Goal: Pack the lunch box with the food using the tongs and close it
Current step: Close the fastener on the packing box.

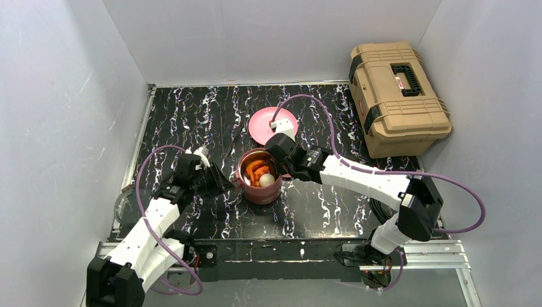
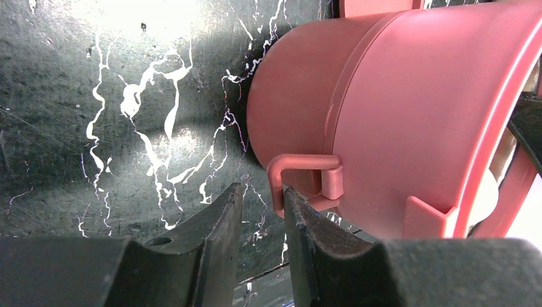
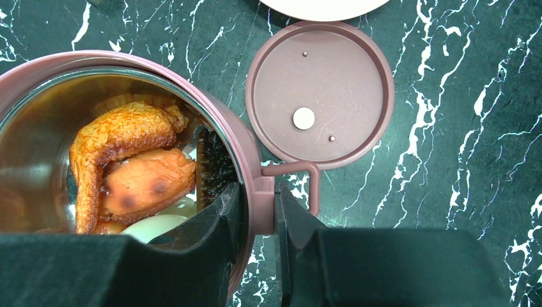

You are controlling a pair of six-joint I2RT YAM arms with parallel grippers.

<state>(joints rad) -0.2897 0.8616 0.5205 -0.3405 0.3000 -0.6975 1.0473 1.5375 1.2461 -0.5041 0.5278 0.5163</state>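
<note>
Two grippers at one open maroon lunch box [image 1: 262,195] in the centre of the overhead frame, on a black marble-patterned table [image 1: 192,115]: left gripper [image 1: 227,182] at its left side, right gripper [image 1: 281,166] at its upper right rim.

Lunch box: stands lid off, steel-lined inside. Holds the food [image 1: 257,171]: orange-brown fried pieces [image 3: 128,153], one shaped like a chicken wing, a white egg-like piece [image 3: 156,225] below them, a dark ridged bit [image 3: 211,166] against the inner wall.

Left gripper: lies low over the table, fingers [image 2: 217,230] a narrow slit apart, tabletop showing through the gap. Clamps nothing. Wire loop [image 2: 307,161] of the box's side clasp: hangs just at the inner edge of the right-hand finger; touching or not, cannot tell.

Right gripper: straddles the box wall, one of its fingers [image 3: 211,249] inside the bowl, the other outside, pressed onto the clasp mount between them.

Upper right of the box in the right wrist frame: flat maroon disc lid [image 3: 319,96] with a pale centre dot, lying on the table just beside the box.

Above the box in the overhead frame: pink plate [image 1: 262,121], partly behind the right wrist. Left of the plate: slim dark tongs [image 1: 235,135], flat on the table, apart from both grippers. Upper right corner: tan toolbox [image 1: 396,96], closed.
</note>
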